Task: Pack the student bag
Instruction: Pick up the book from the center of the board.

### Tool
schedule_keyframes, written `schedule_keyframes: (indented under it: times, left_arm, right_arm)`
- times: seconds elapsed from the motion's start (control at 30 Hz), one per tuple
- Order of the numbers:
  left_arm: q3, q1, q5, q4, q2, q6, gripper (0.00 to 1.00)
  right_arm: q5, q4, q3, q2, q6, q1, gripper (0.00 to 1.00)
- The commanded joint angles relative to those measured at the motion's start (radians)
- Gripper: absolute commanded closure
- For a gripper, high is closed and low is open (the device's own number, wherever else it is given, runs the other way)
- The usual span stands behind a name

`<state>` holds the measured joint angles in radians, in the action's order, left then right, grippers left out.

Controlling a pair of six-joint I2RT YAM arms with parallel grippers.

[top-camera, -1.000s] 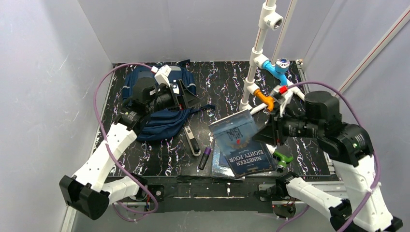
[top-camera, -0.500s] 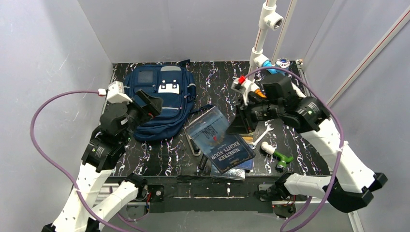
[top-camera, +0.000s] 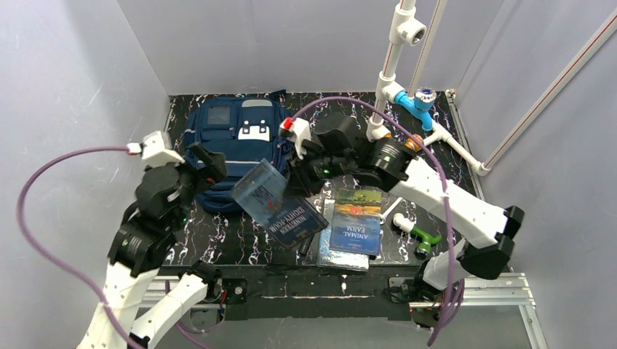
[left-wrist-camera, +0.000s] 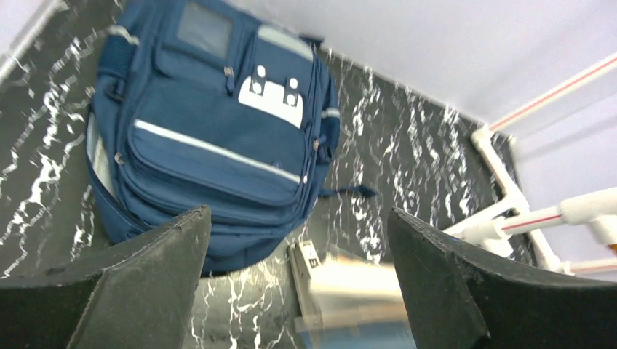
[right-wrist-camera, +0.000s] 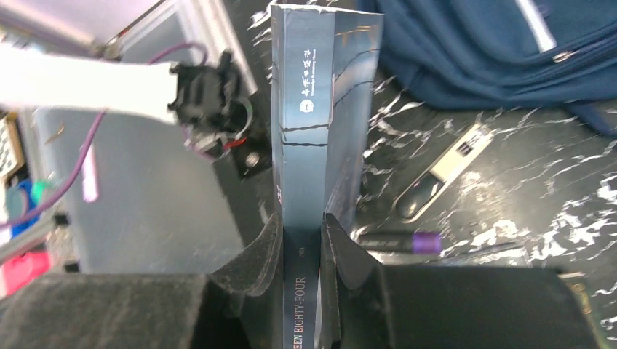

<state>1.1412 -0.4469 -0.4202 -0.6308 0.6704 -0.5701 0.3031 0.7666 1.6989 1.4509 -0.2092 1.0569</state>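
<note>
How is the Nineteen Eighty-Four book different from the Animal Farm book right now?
Nineteen Eighty-Four is gripped across its spine by the right gripper, lifted and tilted. Animal Farm lies flat atop another flat item on the table. Nineteen Eighty-Four has a dark blue-grey cover, while Animal Farm shows a colourful picture above blue. Both are paperbacks, and both are outside the student bag.

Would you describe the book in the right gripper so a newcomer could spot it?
Find the navy student bag at the table's far left. By its near right corner, the right gripper holds a dark blue book tilted in the air. It reads Nineteen Eighty-Four; the Animal Farm book beside it lies flat.
</note>
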Motion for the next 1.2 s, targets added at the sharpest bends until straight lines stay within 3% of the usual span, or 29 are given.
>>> schedule_keyframes:
  times: [0.0, 0.07, 0.2, 0.37, 0.53, 0.87, 1.03, 1.17]
  left_arm:
    - [0.093, 0.002, -0.122, -0.001, -0.116, 0.088, 0.09]
    - [0.105, 0.002, -0.047, 0.027, -0.145, 0.135, 0.07]
    - [0.096, 0.002, 0.325, 0.128, -0.159, 0.19, 0.03]
    - [0.152, 0.002, 0.449, 0.084, -0.087, 0.039, 0.02]
    - [0.113, 0.002, 0.646, 0.182, -0.052, 0.018, 0.02]
    - [0.113, 0.002, 0.912, 0.277, 0.102, 0.0, 0.02]
    - [-0.025, 0.002, 1.194, 0.51, 0.132, 0.028, 0.02]
    - [-0.067, 0.002, 1.303, 0.676, 0.2, -0.052, 0.02]
  right_arm:
    - [-0.187, -0.24, 0.129, 0.062, -0.065, -0.003, 0.99]
    - [-0.239, -0.275, 0.173, 0.098, -0.071, -0.003, 0.99]
    - [-0.183, -0.3, 0.241, 0.114, 0.022, -0.003, 0.99]
    - [-0.327, -0.311, 0.234, 0.056, 0.023, -0.003, 0.99]
    - [-0.44, -0.342, 0.211, -0.012, -0.064, -0.003, 0.99]
    - [-0.397, -0.326, 0.089, -0.221, -0.051, -0.005, 0.99]
    - [-0.274, -0.357, 0.01, -0.308, -0.055, -0.004, 0.99]
    - [-0.208, -0.327, -0.006, -0.335, -0.072, -0.004, 0.99]
